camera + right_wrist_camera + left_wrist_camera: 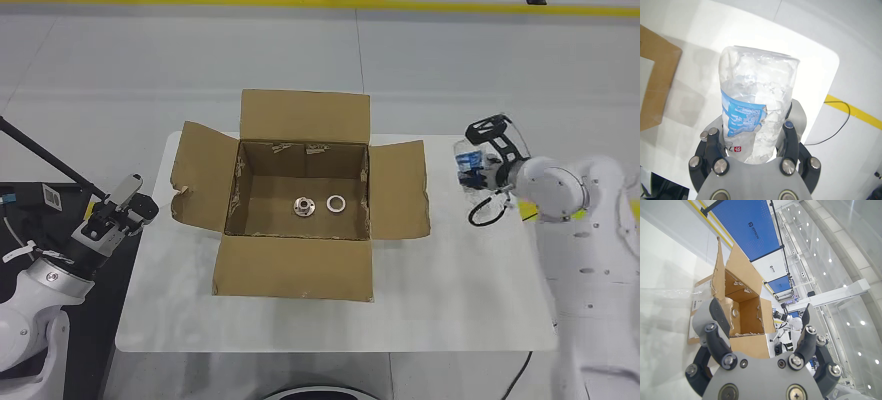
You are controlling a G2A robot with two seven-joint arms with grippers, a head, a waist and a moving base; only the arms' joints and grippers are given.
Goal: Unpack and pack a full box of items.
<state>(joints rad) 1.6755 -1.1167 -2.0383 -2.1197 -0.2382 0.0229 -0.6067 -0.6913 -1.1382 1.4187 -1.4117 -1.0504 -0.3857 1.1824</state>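
Note:
An open cardboard box (300, 205) stands mid-table with all its flaps folded out. On its floor lie a metal ring-shaped part (303, 206) and a white ring (337, 204). My right gripper (480, 165) is over the table's right side, past the box's right flap, shut on a crumpled clear plastic bottle (757, 85) with a blue label. The bottle (466, 160) sticks out beyond the gripper (755, 123). My left gripper (762, 317) is open and holds nothing. It hangs off the table's left edge (130, 205), facing the box (745, 306).
The white table (450, 300) has bare surface in front of and right of the box. A black stand with cables (40, 200) lies left of the table. A black cable (838, 123) and a yellow line (857, 111) run on the floor beyond the table's right corner.

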